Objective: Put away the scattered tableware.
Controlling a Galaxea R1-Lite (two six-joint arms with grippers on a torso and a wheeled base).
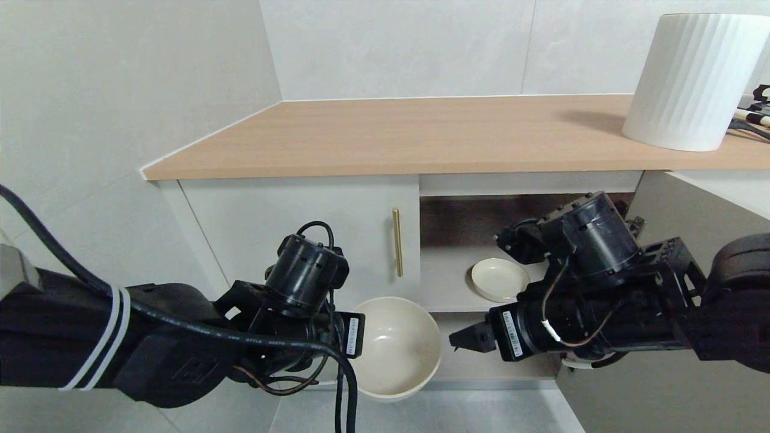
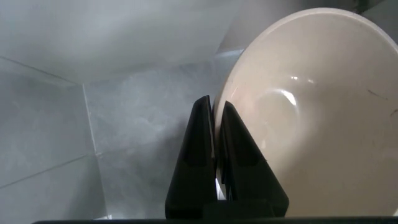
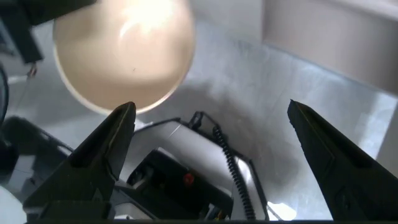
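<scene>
the left gripper (image 2: 214, 107) is clenched on the rim of a cream bowl (image 1: 397, 349), held in the air before the open cabinet (image 1: 301, 222). the right gripper (image 3: 210, 111) hangs released just beside it. a small cream dish (image 1: 500, 278) sits on the cabinet's shelf (image 1: 442, 282).

Right gripper (image 3: 209, 106), fingers (image 3: 106, 149) spread wide, cream bowl (image 3: 124, 53) beyond, above grey floor (image 3: 249, 68)

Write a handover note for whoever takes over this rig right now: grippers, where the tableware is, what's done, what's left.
Left gripper: shut on the rim of the bowl, held low before the open cabinet.
Right gripper: open, empty, beside the bowl.
Done: small dish lies on the shelf inside.
Left: set the bowl in the cabinet too.
</scene>
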